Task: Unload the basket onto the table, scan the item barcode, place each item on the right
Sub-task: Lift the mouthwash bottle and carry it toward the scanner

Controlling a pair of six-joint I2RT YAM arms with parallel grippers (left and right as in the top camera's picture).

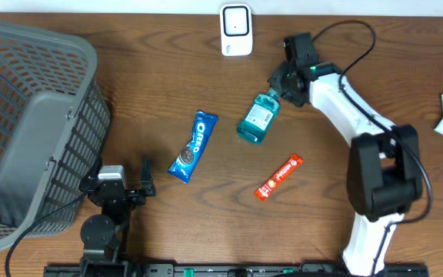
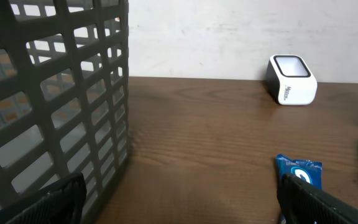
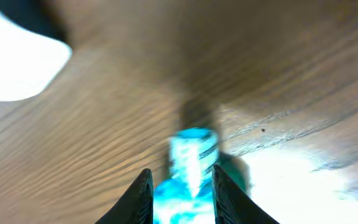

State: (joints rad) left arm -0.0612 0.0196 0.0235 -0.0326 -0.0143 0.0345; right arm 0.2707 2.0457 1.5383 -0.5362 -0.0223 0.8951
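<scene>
Teal bottle [image 1: 256,117] — flat | right gripper [image 3: 181,173] opening above its neck | left gripper [image 2: 182,186] wide

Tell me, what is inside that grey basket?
From above, the grey basket shows only its own floor, no item on it. Its left edge runs out of the picture, so that part is unseen.

Mock shop checkout, barcode scanner [image 1: 236,29], basket [image 1: 83,138]

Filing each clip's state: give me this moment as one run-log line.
right gripper: opening, empty, nearing neck of lying mouthwash bottle | left gripper: open, empty | barcode scanner: no item presented
</scene>
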